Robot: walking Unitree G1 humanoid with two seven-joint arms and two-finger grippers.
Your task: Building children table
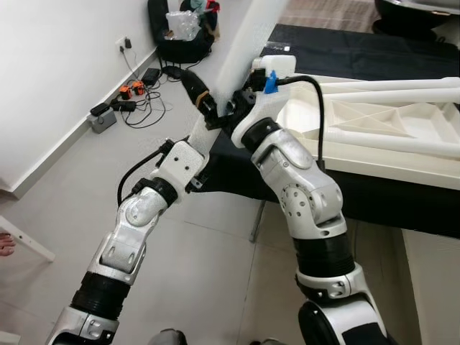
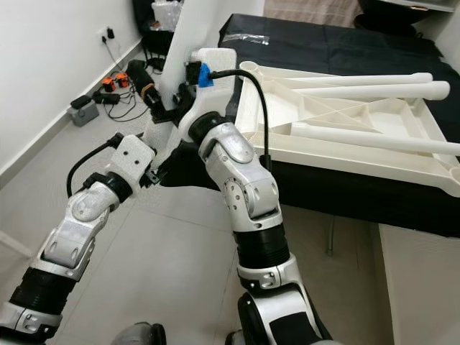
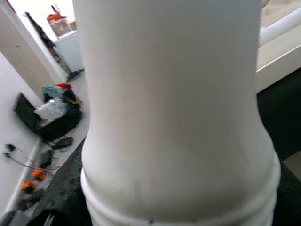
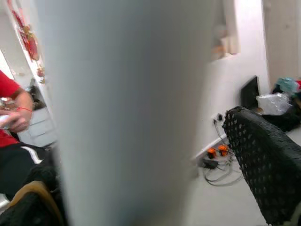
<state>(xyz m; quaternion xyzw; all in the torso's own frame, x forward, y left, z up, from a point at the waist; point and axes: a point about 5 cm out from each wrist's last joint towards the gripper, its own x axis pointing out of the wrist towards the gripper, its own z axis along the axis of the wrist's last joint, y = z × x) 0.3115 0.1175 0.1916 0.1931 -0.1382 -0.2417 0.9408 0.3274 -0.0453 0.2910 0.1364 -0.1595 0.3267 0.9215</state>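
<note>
A long white table leg (image 1: 248, 43) stands nearly upright at the near left corner of the upside-down white children's table (image 1: 388, 171). Only my left gripper holds it low down. My left gripper (image 1: 208, 108) is shut on it from the left. My right gripper (image 1: 241, 97) is open around it from the table side, one black finger with an orange band showing beside it. The left wrist view has the leg's ridged end (image 3: 174, 117) very close. In the right wrist view the leg (image 4: 127, 117) is a blur beside a black finger (image 4: 263, 165). Other white legs (image 2: 374, 138) lie across the upturned table.
The table rests on a surface covered in black cloth (image 1: 345, 50). Cables and a power strip (image 1: 133, 97) lie on the floor by the white wall, with a black bag (image 1: 183, 32) beyond. A person in a red sleeve (image 4: 11, 89) is nearby.
</note>
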